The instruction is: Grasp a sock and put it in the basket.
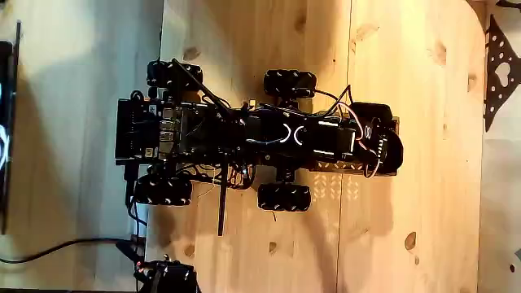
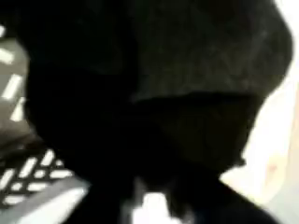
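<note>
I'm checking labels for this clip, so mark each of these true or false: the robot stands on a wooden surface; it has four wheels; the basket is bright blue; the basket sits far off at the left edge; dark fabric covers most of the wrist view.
1. The robot stands on a light wooden surface. True.
2. Four wheels show around its chassis in the fixed view. True.
3. The basket is bright blue. False: the basket is tan with lattice walls.
4. The basket sits far off at the left edge. False: it lies right at the robot's right end in the fixed view, partly under the arm.
5. Dark fabric covers most of the wrist view. True: black cloth, apparently the sock, sits close to the lens.
</note>
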Robot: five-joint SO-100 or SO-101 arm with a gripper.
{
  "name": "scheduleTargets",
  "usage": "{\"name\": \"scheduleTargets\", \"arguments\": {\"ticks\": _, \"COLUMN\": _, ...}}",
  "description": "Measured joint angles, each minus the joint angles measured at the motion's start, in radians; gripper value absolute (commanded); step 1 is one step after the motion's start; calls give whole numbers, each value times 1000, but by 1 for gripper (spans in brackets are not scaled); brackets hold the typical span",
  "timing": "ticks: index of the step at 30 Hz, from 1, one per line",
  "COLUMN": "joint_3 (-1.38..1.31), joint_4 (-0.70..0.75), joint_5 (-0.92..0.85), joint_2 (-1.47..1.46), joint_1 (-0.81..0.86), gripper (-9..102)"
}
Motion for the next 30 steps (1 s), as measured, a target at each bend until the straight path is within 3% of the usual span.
{"name": "scheduleTargets", "arguments": {"ticks": 30, "joint_3": 0, "joint_4": 0, "joint_5": 0, "joint_2": 0, "joint_1": 9, "gripper": 0}}
